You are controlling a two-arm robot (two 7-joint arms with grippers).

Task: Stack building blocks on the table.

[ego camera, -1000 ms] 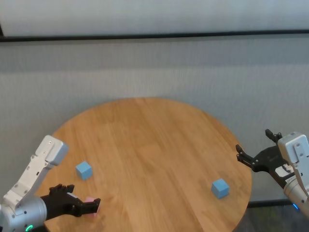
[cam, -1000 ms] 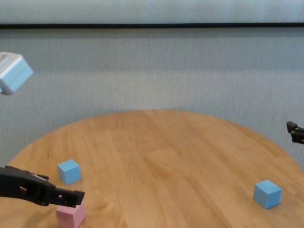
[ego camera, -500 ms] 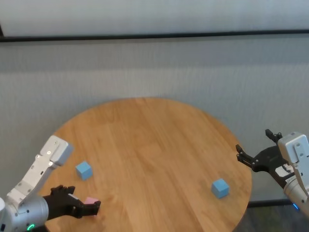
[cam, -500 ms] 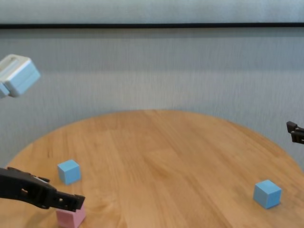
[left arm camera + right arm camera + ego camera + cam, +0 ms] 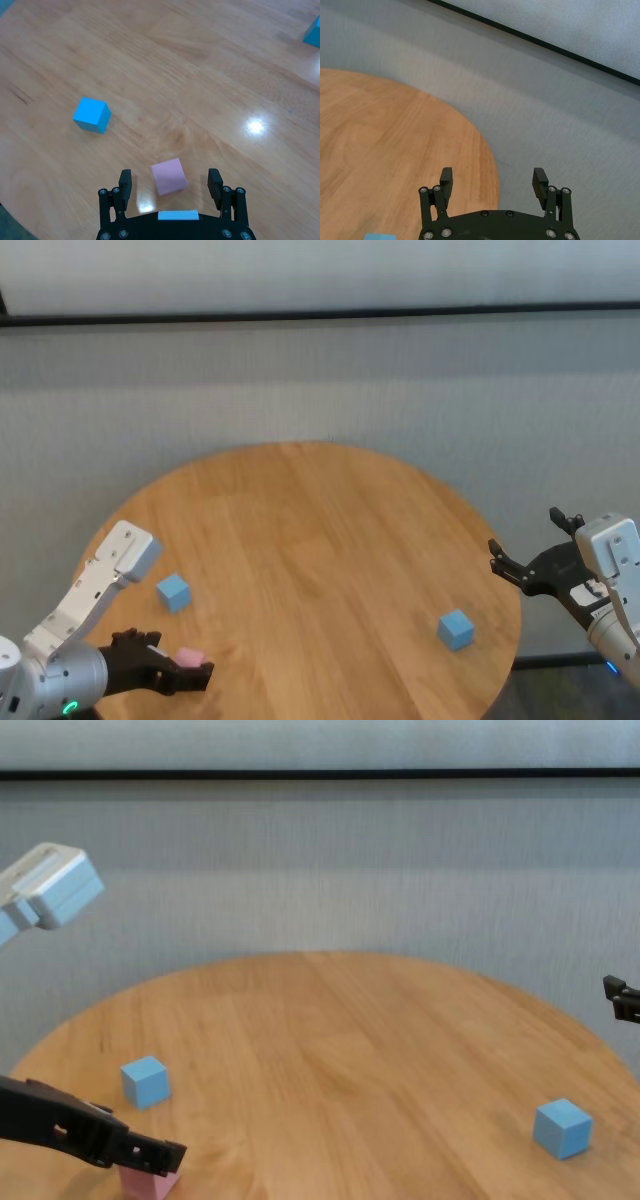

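Two light blue blocks (image 5: pixel 173 592) (image 5: pixel 455 629), one pink block (image 5: pixel 189 656), one round table (image 5: pixel 320 540), two grippers (image 5: pixel 185 676) (image 5: pixel 530 550).

Round wood table (image 5: pixel 320 540): blue block (image 5: pixel 173 592) at 9 o'clock, pink block (image 5: pixel 190 656) at 8, second blue block (image 5: pixel 455 629) at 4.

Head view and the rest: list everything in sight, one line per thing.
blue blocks: two, light blue; one on the table's left side, one near its right edge, far apart, each on its own.
pink block: one, pale pink, near the table's front-left edge, resting on the wood between the left gripper's fingers; no contact visible.
table: one, round, light brown wood planks.
wall: grey, behind the table, with a dark horizontal strip.
left gripper: black, open, low over the pink block.
right gripper: black, open, off the table's right edge, holding nothing.
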